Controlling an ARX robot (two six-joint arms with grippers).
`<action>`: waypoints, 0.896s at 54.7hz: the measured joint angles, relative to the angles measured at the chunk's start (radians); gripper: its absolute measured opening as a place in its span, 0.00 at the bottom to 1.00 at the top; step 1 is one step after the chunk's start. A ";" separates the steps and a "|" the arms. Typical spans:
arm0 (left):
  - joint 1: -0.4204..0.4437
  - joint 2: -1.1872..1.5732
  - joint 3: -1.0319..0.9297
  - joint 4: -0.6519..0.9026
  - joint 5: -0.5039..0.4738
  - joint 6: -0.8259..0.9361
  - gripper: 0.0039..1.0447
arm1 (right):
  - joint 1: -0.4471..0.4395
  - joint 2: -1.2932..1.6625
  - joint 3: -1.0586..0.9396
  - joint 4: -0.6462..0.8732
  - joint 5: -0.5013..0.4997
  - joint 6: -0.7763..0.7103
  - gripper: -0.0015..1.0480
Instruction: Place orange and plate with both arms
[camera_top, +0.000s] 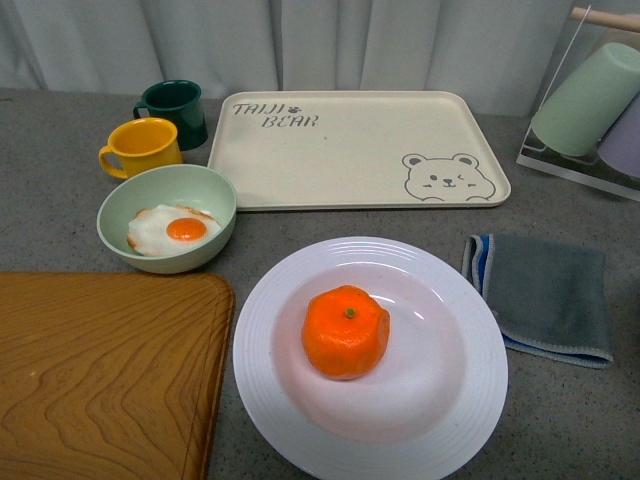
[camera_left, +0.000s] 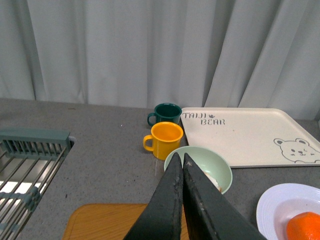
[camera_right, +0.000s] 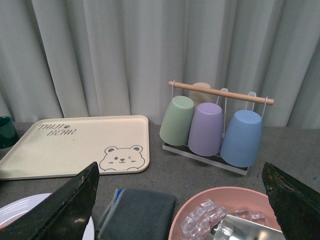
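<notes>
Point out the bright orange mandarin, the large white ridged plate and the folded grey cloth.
bright orange mandarin (camera_top: 345, 335): front view, centre of its peel.
large white ridged plate (camera_top: 252, 350): front view, left ridged rim.
folded grey cloth (camera_top: 545, 292): front view, its middle.

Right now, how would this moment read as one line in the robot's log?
orange: in plate | plate: on grey counter | left end effector: shut, empty | right end effector: open, empty

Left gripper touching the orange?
Apart. Front view shows the orange alone in the plate, with no arm near it. Left wrist view shows the left gripper, fingers shut, with bare plate between it and the orange.
</notes>
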 joint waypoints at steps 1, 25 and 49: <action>0.000 0.000 0.000 -0.001 0.000 0.000 0.03 | 0.000 0.000 0.000 0.000 0.000 0.000 0.91; 0.000 -0.002 0.000 -0.002 0.000 0.000 0.63 | 0.101 0.276 0.082 -0.061 0.079 -0.108 0.91; 0.000 -0.002 0.000 -0.002 0.000 0.002 0.94 | 0.288 1.392 0.364 0.285 -0.303 0.592 0.91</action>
